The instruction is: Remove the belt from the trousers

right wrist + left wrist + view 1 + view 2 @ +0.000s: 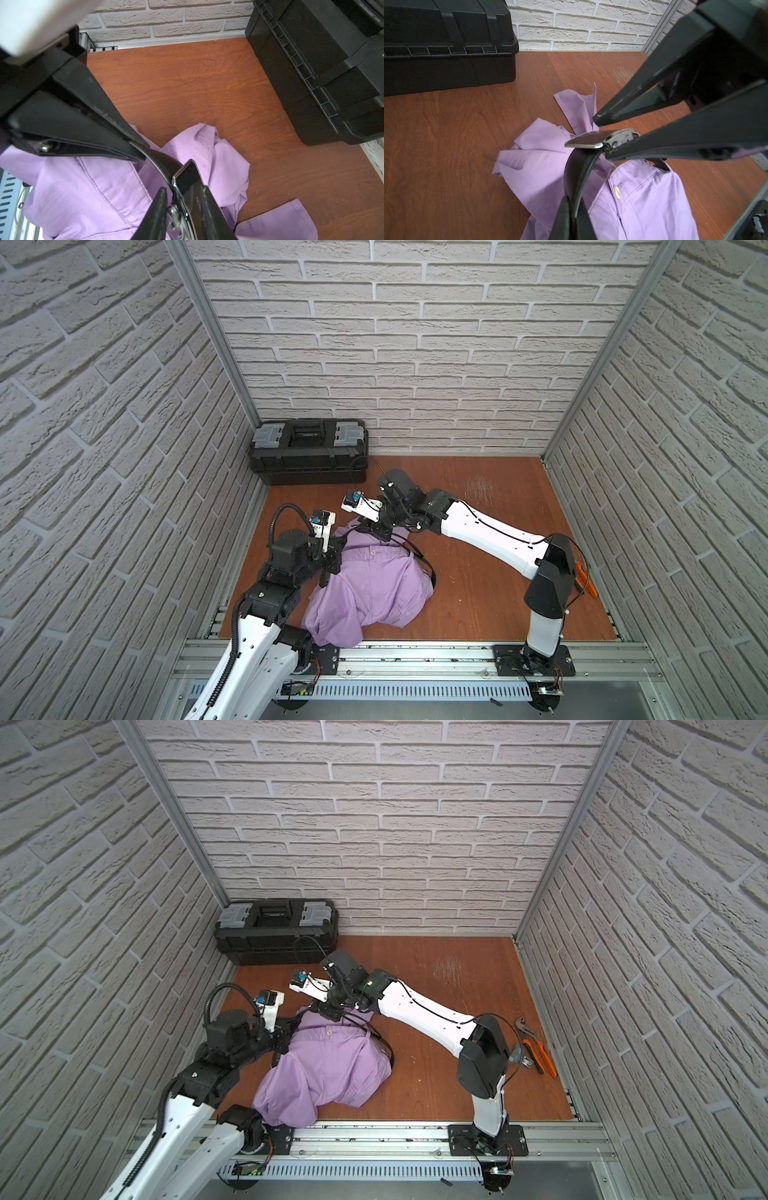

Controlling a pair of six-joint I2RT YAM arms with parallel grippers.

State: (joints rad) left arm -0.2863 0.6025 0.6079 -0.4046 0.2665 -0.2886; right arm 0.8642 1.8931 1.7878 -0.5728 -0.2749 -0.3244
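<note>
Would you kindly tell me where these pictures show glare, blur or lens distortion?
In both top views the wide lens splays the side walls outward, under even light; in the left wrist view the belt buckle carries a small glint; in the right wrist view a white part at the corner is badly out of focus.

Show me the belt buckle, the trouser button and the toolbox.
Buckle [587, 140]: left wrist view, middle of its silver plate.
Button [617, 192]: left wrist view, centre of the pale button.
Toolbox [299, 468]: in a top view, on its front wall.
</note>
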